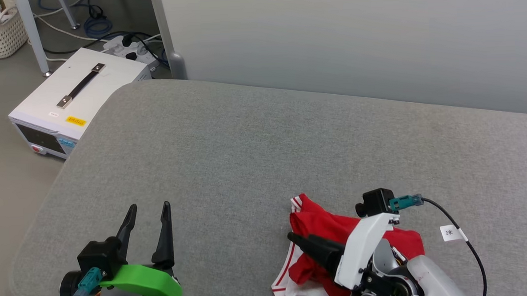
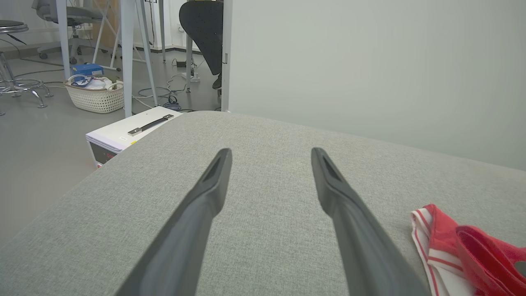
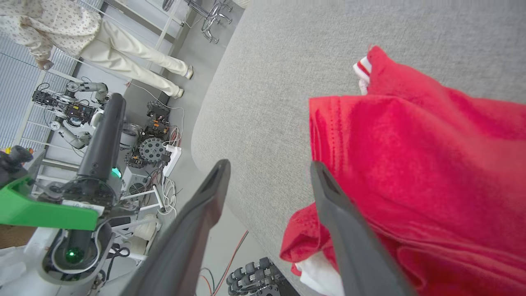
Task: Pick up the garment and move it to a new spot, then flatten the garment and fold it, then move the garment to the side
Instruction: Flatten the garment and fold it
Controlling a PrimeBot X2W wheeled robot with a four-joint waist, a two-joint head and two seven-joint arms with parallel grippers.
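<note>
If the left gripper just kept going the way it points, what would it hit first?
Probably the pale wall: the left gripper aims about level, well above the bare grey cushion, with nothing lying in between. The garment lies aside.

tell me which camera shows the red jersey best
The right wrist view: the garment is close and large, folds and striped trim clear. The head view has it crumpled and partly hidden; the left wrist view cuts it off at the lower right corner.

Left pincer (image 1: 149,207) points forward, jaws spread wide; right pincer (image 3: 270,164) angles leftward, jaws apart
</note>
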